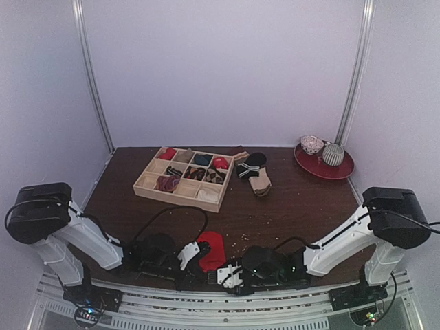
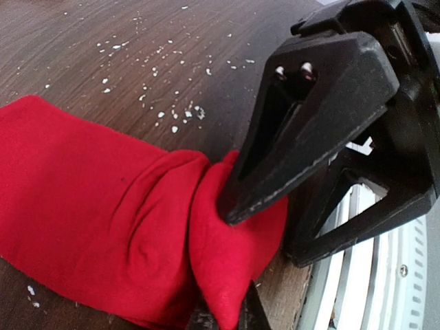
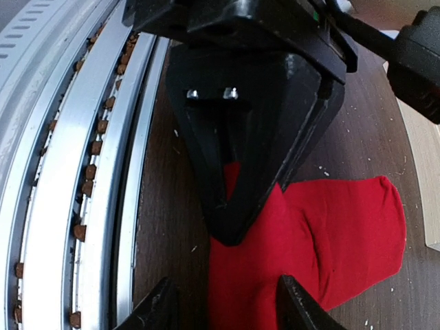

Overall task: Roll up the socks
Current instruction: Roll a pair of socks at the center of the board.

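Observation:
The red sock (image 1: 213, 247) lies flat near the table's front edge, toe pointing away from me. My left gripper (image 1: 195, 256) is shut on a bunched end of it; in the left wrist view the red fabric (image 2: 103, 206) is pinched between the close tips of that gripper (image 2: 227, 313). My right gripper (image 1: 231, 273) faces it, open. In the right wrist view its tips (image 3: 227, 306) stand wide apart on either side of the sock (image 3: 330, 234). I cannot pick out a loose brown argyle sock.
A wooden divided box (image 1: 148, 180) holding rolled socks sits at the back left. A black striped sock and a tan sock (image 1: 254, 173) lie beside it. A red plate (image 1: 342, 170) with two bowls is at the back right. A metal rail (image 3: 69, 172) runs along the front edge.

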`<state>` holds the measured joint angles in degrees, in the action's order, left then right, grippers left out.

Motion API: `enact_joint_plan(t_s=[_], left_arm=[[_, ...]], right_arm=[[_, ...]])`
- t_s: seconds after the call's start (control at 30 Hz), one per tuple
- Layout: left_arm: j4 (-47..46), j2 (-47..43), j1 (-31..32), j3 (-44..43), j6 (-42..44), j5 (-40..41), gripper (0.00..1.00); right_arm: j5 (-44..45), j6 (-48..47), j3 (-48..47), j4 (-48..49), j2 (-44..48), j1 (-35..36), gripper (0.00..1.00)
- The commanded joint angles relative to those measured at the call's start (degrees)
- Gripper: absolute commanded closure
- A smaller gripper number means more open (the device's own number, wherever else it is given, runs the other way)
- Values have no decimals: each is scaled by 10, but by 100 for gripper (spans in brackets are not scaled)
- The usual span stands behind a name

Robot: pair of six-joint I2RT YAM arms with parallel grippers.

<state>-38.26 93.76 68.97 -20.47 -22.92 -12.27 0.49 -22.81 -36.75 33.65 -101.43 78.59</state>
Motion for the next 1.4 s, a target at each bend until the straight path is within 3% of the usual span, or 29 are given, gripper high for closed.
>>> enact_joint_plan(t_s=[0.0, 0.3, 0.43, 0.6, 0.8, 1.13, 1.37], left_arm=[[36, 18, -2, 15, -5, -16, 100], [26, 0, -3, 22, 13, -53, 100], [66, -36, -3, 18, 36, -24, 100], [144, -175, -3, 26, 63, 71, 77], [134, -297, -2, 46, 121, 93, 64], [30, -142, 14, 27, 179, 73, 63], [11, -85, 15, 8, 190, 59, 63]], right_arm=[[-7, -6, -15, -19, -17, -10, 50], [-2, 57, -39, -75, -45, -48, 75], [-75, 129, -63, -144, -44, -84, 90], [-190, 234, -132, -305, -50, -133, 94], [-315, 332, -211, -453, -95, -162, 94], [-442, 334, -269, -535, -162, -193, 93], [-449, 321, -280, -552, -184, -212, 93]])
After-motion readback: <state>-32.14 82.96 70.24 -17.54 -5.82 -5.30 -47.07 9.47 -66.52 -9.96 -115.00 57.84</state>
